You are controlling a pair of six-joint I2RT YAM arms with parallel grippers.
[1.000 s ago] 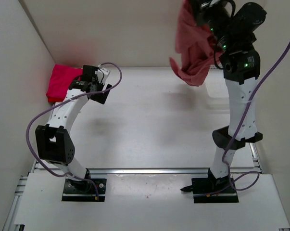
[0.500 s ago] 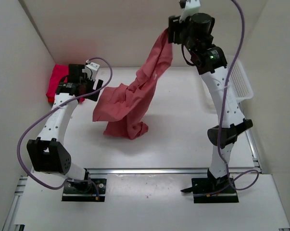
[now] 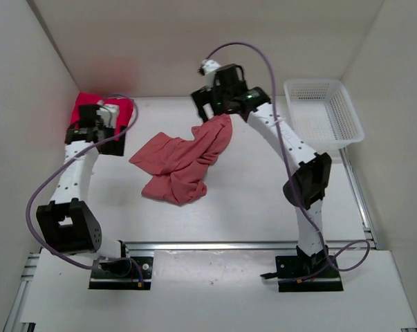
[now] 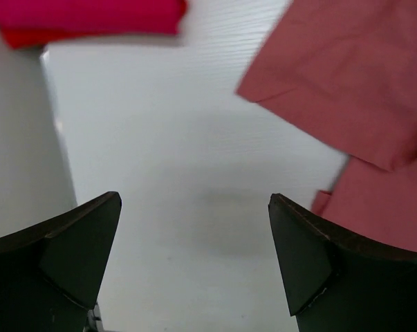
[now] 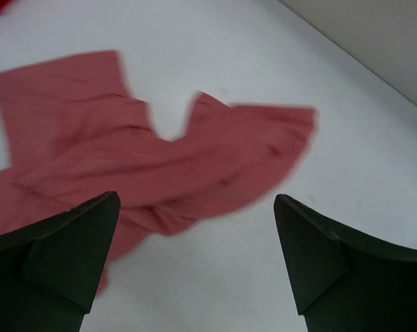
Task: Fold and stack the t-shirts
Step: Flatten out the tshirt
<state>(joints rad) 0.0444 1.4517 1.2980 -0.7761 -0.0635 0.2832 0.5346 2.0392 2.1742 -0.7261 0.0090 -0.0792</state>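
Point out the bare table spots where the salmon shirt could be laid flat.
Widest bare table lies between the salmon shirt and the right arm, nearer than the basket. A near strip runs before the shirt. Crowded: far-left corner, folded shirts beside the left end effector.

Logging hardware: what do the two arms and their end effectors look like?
Both arms share one build: white links dotted with small holes, chunky black joint housings, black base plates. A lilac cable loops off the left arm and the right arm alike. The left end effector and right end effector have dark, wedge-shaped fingers.
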